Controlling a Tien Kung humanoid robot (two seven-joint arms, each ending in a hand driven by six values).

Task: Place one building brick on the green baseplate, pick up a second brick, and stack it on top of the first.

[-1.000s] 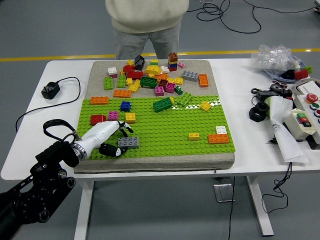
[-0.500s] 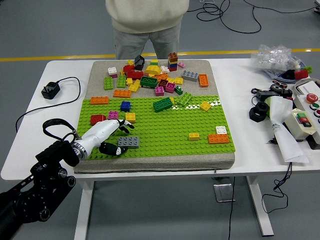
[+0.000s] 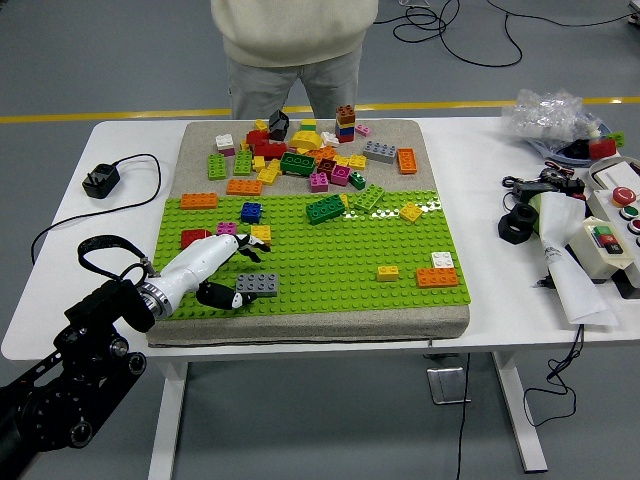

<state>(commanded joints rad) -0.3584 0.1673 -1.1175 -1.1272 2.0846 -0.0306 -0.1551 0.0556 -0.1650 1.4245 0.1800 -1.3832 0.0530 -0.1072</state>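
The green baseplate (image 3: 330, 262) lies on a grey mat in the middle of the table. A grey brick (image 3: 259, 285) sits on its near left part. My left hand (image 3: 246, 276), white with black fingers, reaches in from the lower left just beside that brick. Its fingers (image 3: 255, 257) are spread above the brick and the thumb lies at the brick's left end; it holds nothing. Red (image 3: 195, 238), pink (image 3: 227, 229) and yellow (image 3: 261, 234) bricks stand just behind the hand. The right arm is out of view.
A pile of loose bricks (image 3: 300, 155) covers the mat behind the baseplate. A person (image 3: 290, 45) stands at the far side, hands not visible. A charger with cable (image 3: 100, 180) lies at left. A control box (image 3: 612, 225), paper and black parts crowd the right.
My left hand has drawn slightly back and up, away from the grey brick. The brick has stayed in place on the baseplate.
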